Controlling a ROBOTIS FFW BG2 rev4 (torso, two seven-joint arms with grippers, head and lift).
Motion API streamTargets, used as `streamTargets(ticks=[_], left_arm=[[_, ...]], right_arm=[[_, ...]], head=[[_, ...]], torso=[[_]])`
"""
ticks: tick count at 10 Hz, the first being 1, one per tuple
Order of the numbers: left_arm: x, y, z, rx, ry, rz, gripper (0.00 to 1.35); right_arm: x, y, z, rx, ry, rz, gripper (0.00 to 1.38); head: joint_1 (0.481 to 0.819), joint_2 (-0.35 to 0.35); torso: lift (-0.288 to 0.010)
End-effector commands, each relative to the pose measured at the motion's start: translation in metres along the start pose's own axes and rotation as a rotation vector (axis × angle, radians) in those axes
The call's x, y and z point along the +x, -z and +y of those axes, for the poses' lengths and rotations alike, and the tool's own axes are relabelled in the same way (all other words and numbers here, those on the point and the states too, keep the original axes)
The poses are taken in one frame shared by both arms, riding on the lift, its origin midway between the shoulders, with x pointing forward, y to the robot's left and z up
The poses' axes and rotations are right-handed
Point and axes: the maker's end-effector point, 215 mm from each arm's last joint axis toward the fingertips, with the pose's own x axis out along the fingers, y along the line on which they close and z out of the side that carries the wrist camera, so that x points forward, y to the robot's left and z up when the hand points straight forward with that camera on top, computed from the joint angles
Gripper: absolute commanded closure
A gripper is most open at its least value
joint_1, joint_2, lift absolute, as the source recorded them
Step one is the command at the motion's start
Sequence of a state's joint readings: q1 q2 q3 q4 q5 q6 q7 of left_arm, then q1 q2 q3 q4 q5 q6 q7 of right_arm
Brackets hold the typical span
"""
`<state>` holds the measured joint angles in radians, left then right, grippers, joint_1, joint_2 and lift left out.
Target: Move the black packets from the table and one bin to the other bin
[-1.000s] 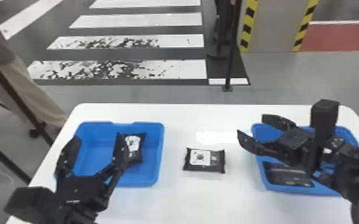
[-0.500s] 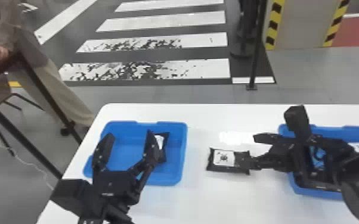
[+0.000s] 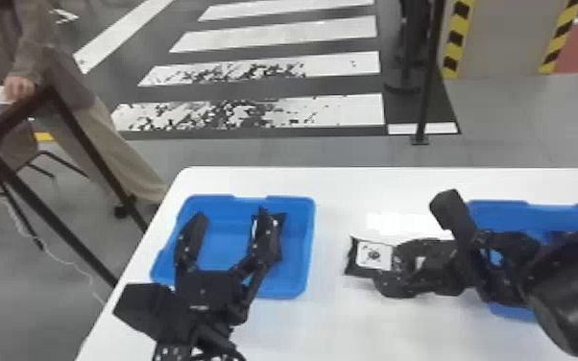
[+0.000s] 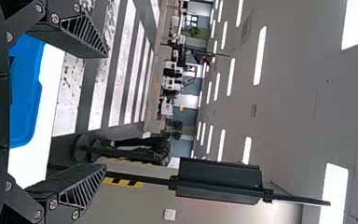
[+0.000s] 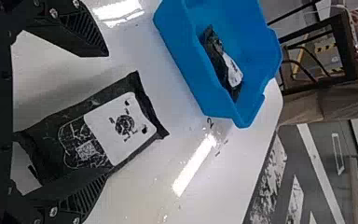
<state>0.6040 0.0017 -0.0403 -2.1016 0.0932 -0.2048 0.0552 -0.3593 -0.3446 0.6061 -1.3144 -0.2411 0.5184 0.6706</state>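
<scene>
On the white table, between the two blue bins, lies a black packet with a white label. My right gripper is open over its right end. In the right wrist view the packet lies between the spread fingers of that gripper. A second black packet rests in the left bin, partly behind a finger of my left gripper, which stands open above that bin. The left wrist view shows this gripper with nothing between its fingers. My right arm partly covers the right bin.
Beyond the white table stands a thin black post on the floor. To the left, a person rests a hand on a dark-framed stand.
The head view has swung so the table appears farther right. My right gripper has moved left from over the right bin to the packet on the table. The left gripper stays open above its bin.
</scene>
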Motion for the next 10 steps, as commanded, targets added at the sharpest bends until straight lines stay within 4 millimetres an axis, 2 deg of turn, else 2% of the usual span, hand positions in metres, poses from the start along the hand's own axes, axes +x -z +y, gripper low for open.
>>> streamTargets(ticks=[1, 2, 4, 6, 8, 9, 10], left_arm=[[0.003, 0.001, -0.003, -0.009, 0.004, -0.006, 0.21], [0.003, 0.002, -0.005, -0.013, 0.006, -0.008, 0.2], [0.002, 0.001, -0.004, -0.021, 0.002, -0.013, 0.21], [0.001, -0.001, 0.0, -0.019, -0.004, -0.018, 0.21], [-0.002, -0.001, 0.003, -0.015, -0.009, -0.019, 0.21], [-0.003, -0.002, 0.005, -0.011, -0.011, -0.025, 0.21], [-0.004, -0.002, 0.009, -0.006, -0.014, -0.023, 0.21]], right_arm=[[0.007, 0.002, 0.004, -0.023, -0.003, 0.021, 0.23], [0.013, 0.001, 0.009, -0.051, -0.006, 0.038, 0.46], [0.014, 0.011, 0.006, -0.049, 0.013, 0.072, 0.72], [0.013, 0.008, 0.011, -0.055, 0.023, 0.076, 1.07], [0.008, -0.001, 0.008, -0.066, 0.054, 0.061, 1.08], [-0.003, -0.021, 0.002, -0.078, 0.093, 0.007, 1.08], [-0.025, -0.047, -0.01, -0.101, 0.159, -0.065, 1.08]], head=[[0.695, 0.224], [0.695, 0.225], [0.695, 0.231], [0.695, 0.231], [0.695, 0.239], [0.695, 0.242], [0.695, 0.24]], torso=[[-0.11], [-0.11], [-0.11], [-0.11], [-0.11], [-0.11], [-0.11]])
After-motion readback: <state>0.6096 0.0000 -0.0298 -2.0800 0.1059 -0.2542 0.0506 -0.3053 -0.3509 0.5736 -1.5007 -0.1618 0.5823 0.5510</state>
